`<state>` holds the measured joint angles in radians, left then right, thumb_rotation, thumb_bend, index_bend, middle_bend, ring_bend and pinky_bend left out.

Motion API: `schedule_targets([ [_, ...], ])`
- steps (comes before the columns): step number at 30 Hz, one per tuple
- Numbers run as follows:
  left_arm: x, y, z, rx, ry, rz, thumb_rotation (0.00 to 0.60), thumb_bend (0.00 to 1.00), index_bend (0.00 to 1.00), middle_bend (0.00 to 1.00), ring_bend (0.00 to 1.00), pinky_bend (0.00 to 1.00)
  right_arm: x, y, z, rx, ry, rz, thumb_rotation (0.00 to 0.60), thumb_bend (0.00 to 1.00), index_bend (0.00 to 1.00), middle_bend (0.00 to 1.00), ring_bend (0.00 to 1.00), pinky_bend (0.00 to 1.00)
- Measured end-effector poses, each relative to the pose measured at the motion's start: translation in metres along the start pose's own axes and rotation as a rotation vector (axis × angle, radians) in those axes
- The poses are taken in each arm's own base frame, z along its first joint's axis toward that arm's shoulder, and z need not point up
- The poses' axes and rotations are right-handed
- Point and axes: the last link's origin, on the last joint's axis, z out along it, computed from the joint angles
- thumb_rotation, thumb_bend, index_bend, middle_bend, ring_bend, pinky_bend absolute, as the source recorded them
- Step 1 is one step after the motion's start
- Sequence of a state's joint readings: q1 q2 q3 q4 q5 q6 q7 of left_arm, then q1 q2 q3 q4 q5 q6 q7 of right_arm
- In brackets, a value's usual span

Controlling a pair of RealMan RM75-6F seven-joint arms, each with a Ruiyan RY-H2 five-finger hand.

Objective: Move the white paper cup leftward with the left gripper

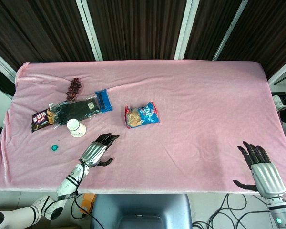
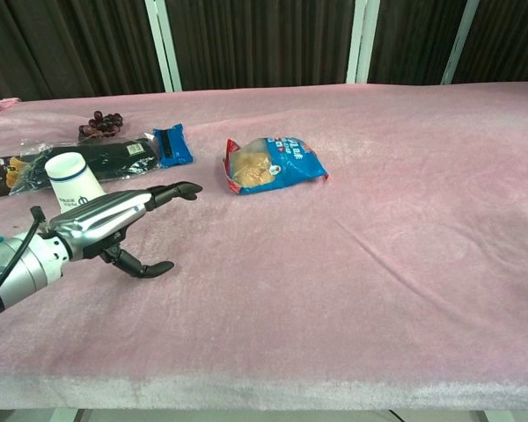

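The left hand (image 1: 96,151) is spread wide and empty, with the cup (image 1: 76,127) just ahead to its left. It should reach forward, wrap the cup gently, and avoid crushing it.

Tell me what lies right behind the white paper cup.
Behind the white paper cup lies a long dark snack packet, its blue end pointing right. The cup hides part of the packet's near edge in the chest view.
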<state>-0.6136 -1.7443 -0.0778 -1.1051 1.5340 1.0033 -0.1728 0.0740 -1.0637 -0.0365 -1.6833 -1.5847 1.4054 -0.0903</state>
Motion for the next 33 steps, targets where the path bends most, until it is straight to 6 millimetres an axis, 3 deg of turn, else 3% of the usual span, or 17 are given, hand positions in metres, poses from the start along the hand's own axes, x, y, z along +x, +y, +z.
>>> schedule_targets([
  [9,0.005,-0.004,0.003,0.017,0.026,0.004,0.600,0.33,0.00,0.09,0.04,0.10,0.000,0.001,0.002,-0.004,-0.006,-0.001,0.600,0.21,0.00,0.00,0.00,0.00],
  [14,0.023,-0.014,0.005,0.053,0.108,0.026,0.600,0.33,0.00,0.08,0.04,0.10,0.001,0.002,0.001,-0.006,-0.002,0.002,0.600,0.21,0.00,0.00,0.00,0.00],
  [20,0.060,-0.045,0.008,0.173,0.230,0.081,0.600,0.33,0.00,0.08,0.04,0.10,0.003,0.004,-0.001,-0.012,0.006,0.008,0.600,0.21,0.00,0.00,0.00,0.00],
  [26,0.087,-0.083,0.002,0.318,0.236,0.064,0.600,0.33,0.00,0.07,0.02,0.12,0.002,0.004,0.000,-0.011,0.004,0.009,0.600,0.21,0.00,0.00,0.00,0.00],
  [33,0.090,-0.108,-0.012,0.397,0.197,0.066,0.600,0.33,0.08,0.14,0.09,0.20,0.003,0.001,-0.002,-0.004,0.019,0.005,0.600,0.21,0.00,0.00,0.00,0.00],
])
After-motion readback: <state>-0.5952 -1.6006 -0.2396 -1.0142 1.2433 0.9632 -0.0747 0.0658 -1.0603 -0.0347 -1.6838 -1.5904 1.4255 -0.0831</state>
